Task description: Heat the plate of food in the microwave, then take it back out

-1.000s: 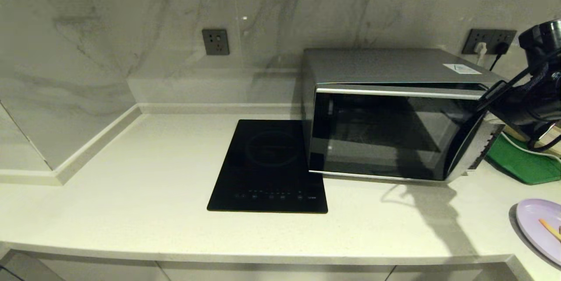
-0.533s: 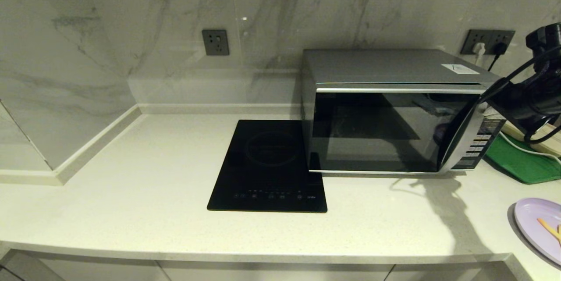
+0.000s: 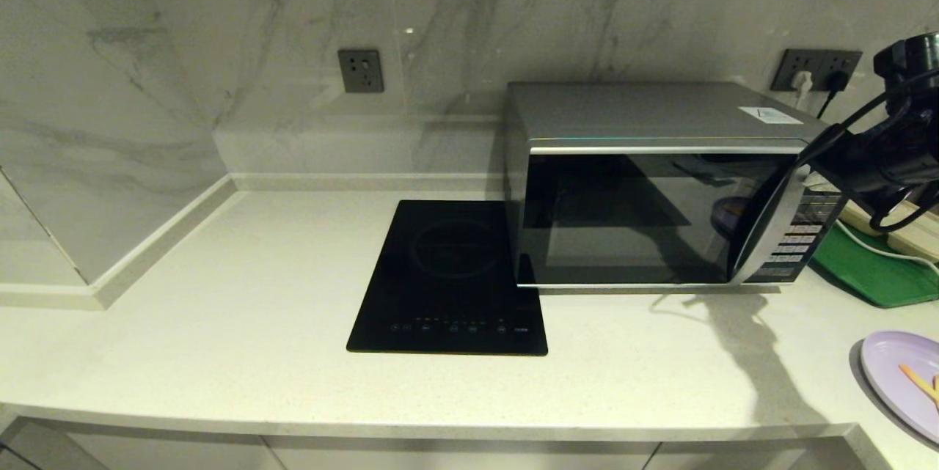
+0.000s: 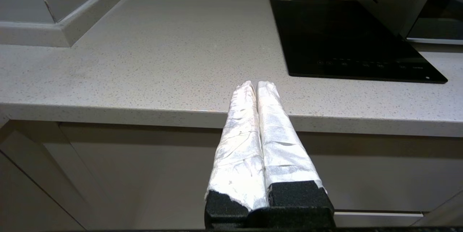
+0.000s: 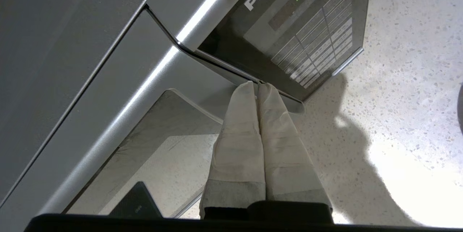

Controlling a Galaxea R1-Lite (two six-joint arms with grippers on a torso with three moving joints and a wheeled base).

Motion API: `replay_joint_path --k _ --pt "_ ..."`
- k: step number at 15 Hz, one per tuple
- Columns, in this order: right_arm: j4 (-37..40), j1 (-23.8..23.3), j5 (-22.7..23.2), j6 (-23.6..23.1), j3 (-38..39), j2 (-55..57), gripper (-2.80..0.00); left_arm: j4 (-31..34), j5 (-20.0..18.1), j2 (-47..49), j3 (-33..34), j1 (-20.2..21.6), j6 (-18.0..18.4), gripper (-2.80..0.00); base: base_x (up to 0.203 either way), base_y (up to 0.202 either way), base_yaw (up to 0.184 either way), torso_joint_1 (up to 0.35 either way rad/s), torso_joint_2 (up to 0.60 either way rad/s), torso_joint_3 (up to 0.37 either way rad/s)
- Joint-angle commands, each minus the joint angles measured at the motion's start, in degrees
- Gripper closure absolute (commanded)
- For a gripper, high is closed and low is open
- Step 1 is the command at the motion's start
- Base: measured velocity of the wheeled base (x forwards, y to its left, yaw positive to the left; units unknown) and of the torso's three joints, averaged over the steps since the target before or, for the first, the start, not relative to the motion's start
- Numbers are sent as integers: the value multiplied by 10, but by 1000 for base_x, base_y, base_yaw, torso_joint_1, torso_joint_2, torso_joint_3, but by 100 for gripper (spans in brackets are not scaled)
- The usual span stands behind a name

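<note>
The silver microwave [image 3: 645,118] stands at the back right of the counter, its dark glass door shut flush. My right gripper [image 5: 257,84] is shut and empty, its wrapped fingertips resting at the seam between the curved handle strip [image 5: 202,76] and the keypad panel [image 5: 318,43]. In the head view only that arm's black wrist [image 3: 873,162] shows, beside the microwave's upper right corner. The plate of food [image 3: 888,364], lavender with orange-yellow sticks [image 3: 921,380], sits at the counter's front right edge. My left gripper [image 4: 257,84] is parked, shut and empty, in front of the counter's front edge.
A black induction hob [image 3: 451,279] lies just left of the microwave. A green tray [image 3: 873,272] and a white cord lie to the microwave's right. Wall sockets [image 3: 361,70] sit on the marble backsplash.
The microwave door, ajar a second ago, has swung fully shut. My right arm has moved back with it toward the microwave's front right corner.
</note>
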Motion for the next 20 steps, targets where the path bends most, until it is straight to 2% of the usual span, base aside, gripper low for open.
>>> replay_joint_path --k 1,3,5,7,9,13,16,20 --pt "6 0 0 3 23 -22 0 0 0 0 0 0 0 0 0 0 0 0 0 0" --pt "11 1 20 2 67 -69 0 0 0 0 0 0 0 0 0 0 0 0 0 0" --pt "39 4 102 -22 103 -136 0 0 0 0 0 0 0 0 0 0 0 0 0 0" --pt "113 18 182 -72 118 -191 0 0 0 0 0 0 0 0 0 0 0 0 0 0" --pt "156 60 200 -98 126 -229 0 0 0 0 0 0 0 0 0 0 0 0 0 0" --pt "219 145 204 -111 141 -345 0 0 0 0 0 0 0 0 0 0 0 0 0 0" --pt "318 211 191 -140 130 -456 0 0 0 0 0 0 0 0 0 0 0 0 0 0" --pt "513 232 67 -186 50 -579 0 0 0 0 0 0 0 0 0 0 0 0 0 0"
